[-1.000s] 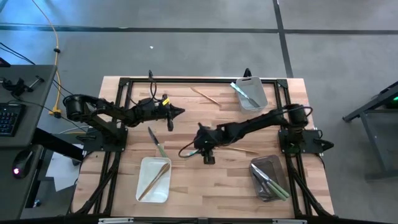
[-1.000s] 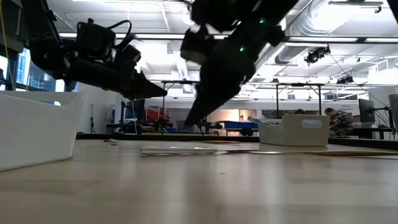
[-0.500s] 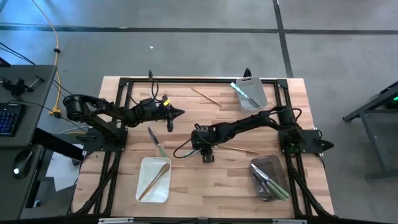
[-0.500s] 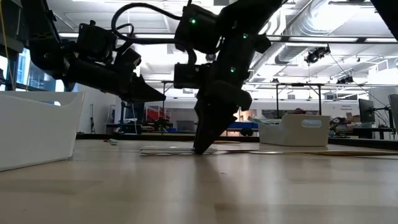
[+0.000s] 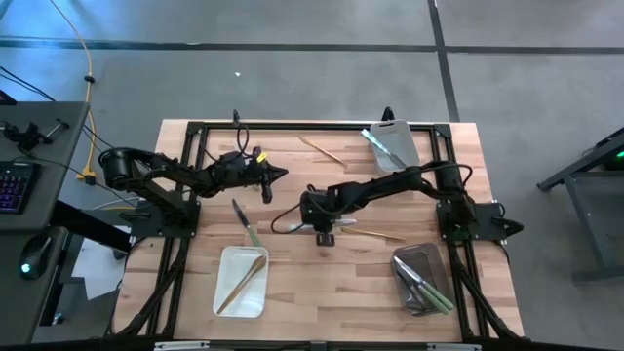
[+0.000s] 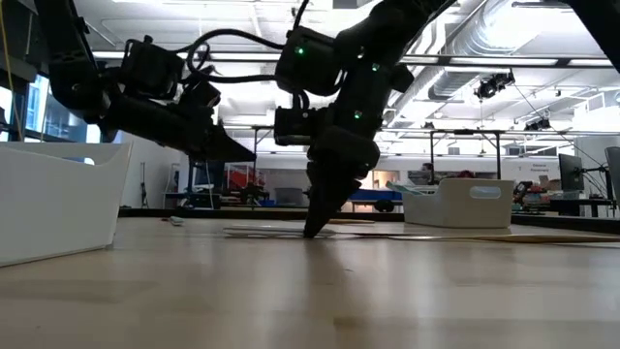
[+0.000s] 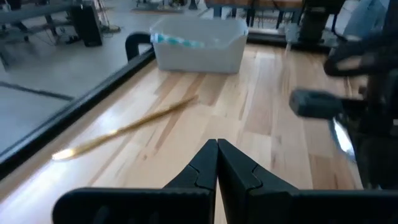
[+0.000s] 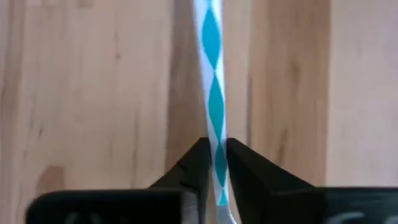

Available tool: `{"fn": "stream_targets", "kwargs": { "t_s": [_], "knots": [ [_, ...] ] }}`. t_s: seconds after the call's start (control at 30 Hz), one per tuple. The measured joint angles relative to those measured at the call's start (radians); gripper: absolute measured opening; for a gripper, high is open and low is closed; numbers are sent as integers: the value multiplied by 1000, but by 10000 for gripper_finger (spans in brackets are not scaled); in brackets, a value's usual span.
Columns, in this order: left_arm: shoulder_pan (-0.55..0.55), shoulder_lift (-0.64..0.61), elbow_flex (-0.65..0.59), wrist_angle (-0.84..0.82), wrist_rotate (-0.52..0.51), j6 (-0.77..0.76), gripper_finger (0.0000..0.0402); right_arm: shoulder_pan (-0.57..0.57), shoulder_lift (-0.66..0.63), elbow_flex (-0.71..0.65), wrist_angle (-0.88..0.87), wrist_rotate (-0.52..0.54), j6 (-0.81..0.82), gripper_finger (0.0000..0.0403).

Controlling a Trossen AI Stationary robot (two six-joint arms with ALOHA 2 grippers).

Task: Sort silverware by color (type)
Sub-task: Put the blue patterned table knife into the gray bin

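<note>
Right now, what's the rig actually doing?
Mid-sort of silverware by color. The right gripper is down at the middle of the table, its jaws closed on a blue-and-white patterned handle lying on the wood. The left gripper hovers shut above the table's left side, holding nothing. One gold piece lies loose near the far edge; a green-handled knife lies left of centre. Three trays already hold sorted pieces.
</note>
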Motion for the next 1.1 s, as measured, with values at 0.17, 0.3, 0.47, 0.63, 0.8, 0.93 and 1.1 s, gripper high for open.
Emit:
{"fn": "stream_targets", "kwargs": {
  "t_s": [0.17,0.3,0.47,0.63,0.8,0.93,1.1],
  "knots": [
    [0,0,-1,-22,0,0,0,-22,-1,0,-3,6,2,7],
    [0,0,-2,-27,0,-6,0,-40,-6,-2,4,-4,31,10],
    [0,0,-2,-26,-22,-1,0,-75,-33,-8,-16,-18,36,8],
    [0,0,-2,-26,-47,-25,0,-109,-94,-7,-52,0,35,3],
    [0,0,-2,-26,-61,-21,0,-149,-181,-6,-93,31,35,3],
    [0,0,-2,-26,-78,-18,0,-186,-270,-5,-168,99,43,3],
    [0,0,-2,-28,-78,-30,0,-257,-392,-5,-295,246,77,3]
  ]
}}
